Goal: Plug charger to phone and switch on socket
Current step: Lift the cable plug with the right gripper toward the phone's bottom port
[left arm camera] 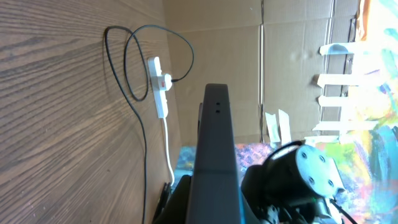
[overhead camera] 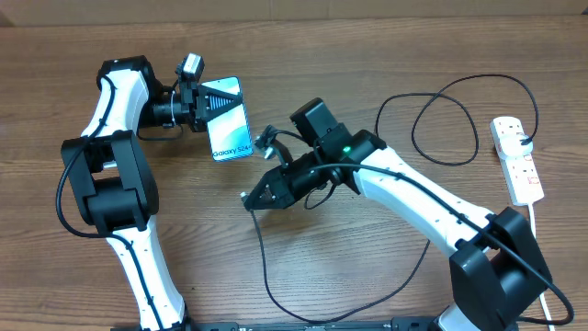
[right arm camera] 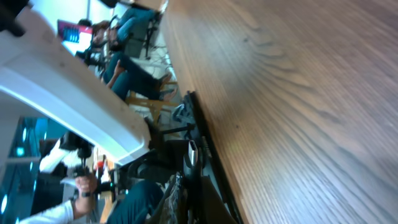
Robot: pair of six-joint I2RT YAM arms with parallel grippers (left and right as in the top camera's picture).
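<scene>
My left gripper [overhead camera: 197, 103] is shut on the upper end of the phone [overhead camera: 231, 124] and holds it off the table, teal screen up, "Galaxy" lettering at its lower end. In the left wrist view the phone [left arm camera: 214, 137] shows edge-on as a dark slab. My right gripper [overhead camera: 250, 198] is just below and right of the phone, shut on the charger cable near its tip. The thin black charger cable [overhead camera: 262, 267] loops down to the table's front edge and back to the socket [overhead camera: 516, 158], a white strip at the right with a white plug in it. The right wrist view is blurred.
The strip's white lead [overhead camera: 551, 294] runs down the right edge. The cable forms a big loop [overhead camera: 459, 119] left of the strip. The socket [left arm camera: 159, 87] and cable [left arm camera: 144, 143] also show in the left wrist view. Cardboard walls stand behind the table.
</scene>
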